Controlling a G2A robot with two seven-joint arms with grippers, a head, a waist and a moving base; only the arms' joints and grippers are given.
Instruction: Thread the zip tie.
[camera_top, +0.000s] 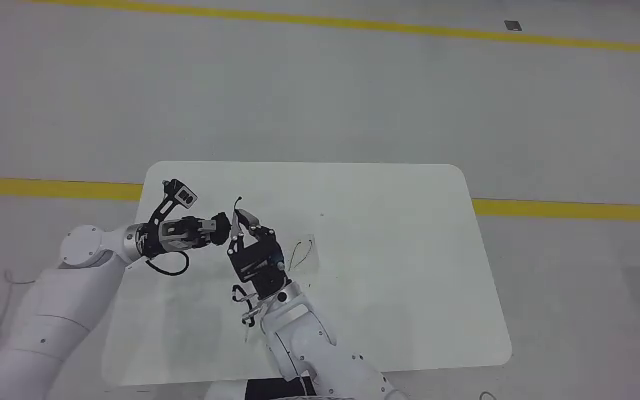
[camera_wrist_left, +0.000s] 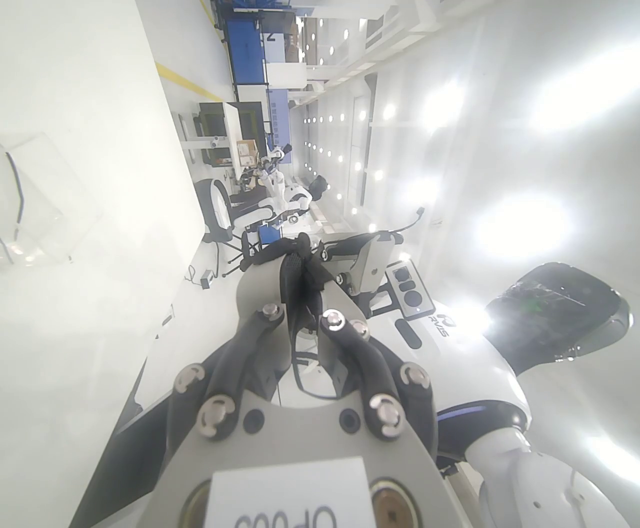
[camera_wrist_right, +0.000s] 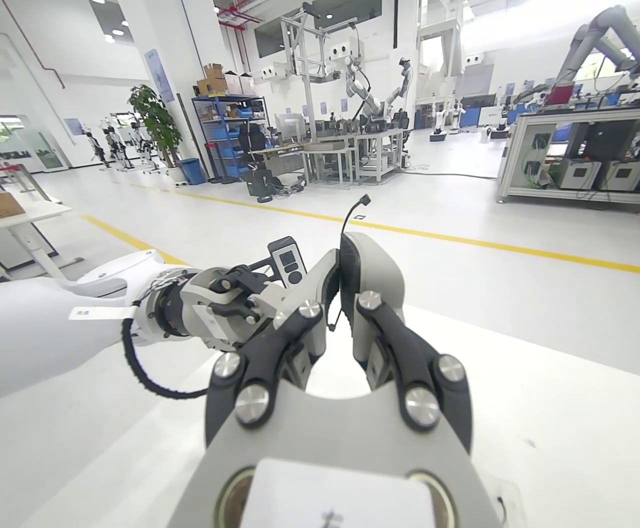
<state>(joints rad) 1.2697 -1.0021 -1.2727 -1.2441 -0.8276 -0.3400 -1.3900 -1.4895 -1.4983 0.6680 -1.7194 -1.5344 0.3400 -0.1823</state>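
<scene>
A black zip tie (camera_top: 238, 207) is held above the white table (camera_top: 400, 230), near its left side. My right gripper (camera_top: 245, 228) comes up from the near edge and is shut on the strap. In the right wrist view the strap (camera_wrist_right: 350, 220) rises past the gripper (camera_wrist_right: 342, 260) to its small head, and a short end hangs below the pads. My left gripper (camera_top: 226, 228) comes in from the left and meets the right one tip to tip. In the left wrist view my left gripper (camera_wrist_left: 300, 265) is shut, a loop of the right arm's cable shows between its fingers, and the strap's head (camera_wrist_left: 419, 214) shows beyond.
A clear plastic bag (camera_top: 303, 253) lies flat on the table just right of the grippers; in the left wrist view the bag (camera_wrist_left: 30, 210) has a black strap inside. The right half of the table is bare.
</scene>
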